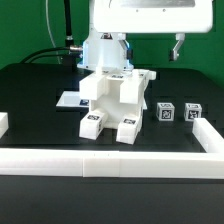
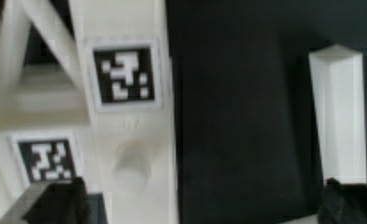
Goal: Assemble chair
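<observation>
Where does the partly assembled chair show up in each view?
Exterior view: the partly assembled chair stands mid-table, behind the white border wall.
Wrist view: seen close up, its tagged white panel fills much of the picture.
Shared landmark: the square tags on its panels; whether they are the same ones I cannot tell.

The wrist view is blurred: the tool (image 2: pixel 201 200) shows only dark fingertips (image 2: pixel 52 198) cut by the edge, and the chair (image 2: pixel 118 135) overruns the frame. In the exterior view the tool's fingers show above the chair.
</observation>
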Controlling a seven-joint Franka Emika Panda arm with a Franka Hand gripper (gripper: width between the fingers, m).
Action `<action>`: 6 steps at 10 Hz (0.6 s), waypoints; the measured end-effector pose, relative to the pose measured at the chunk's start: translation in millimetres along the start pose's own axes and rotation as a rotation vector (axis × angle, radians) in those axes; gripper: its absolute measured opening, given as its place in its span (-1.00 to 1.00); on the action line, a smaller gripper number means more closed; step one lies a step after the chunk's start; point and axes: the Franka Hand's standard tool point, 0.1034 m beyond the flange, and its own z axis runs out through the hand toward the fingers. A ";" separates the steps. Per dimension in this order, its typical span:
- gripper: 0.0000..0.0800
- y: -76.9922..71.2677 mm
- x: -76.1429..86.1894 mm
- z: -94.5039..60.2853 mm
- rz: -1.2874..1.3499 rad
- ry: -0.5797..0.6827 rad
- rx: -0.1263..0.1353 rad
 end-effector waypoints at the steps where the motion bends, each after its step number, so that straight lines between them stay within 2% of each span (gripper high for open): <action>1: 0.62 -3.6 -19.0 4.1 0.025 -0.021 -0.001; 2: 0.62 -1.8 -14.1 3.7 0.013 -0.016 -0.002; 4: 0.62 0.4 -15.6 5.5 0.011 -0.017 -0.001; 5: 0.62 8.5 -26.7 11.2 0.030 -0.035 0.006; 6: 0.62 7.5 -42.5 13.1 0.047 -0.044 0.003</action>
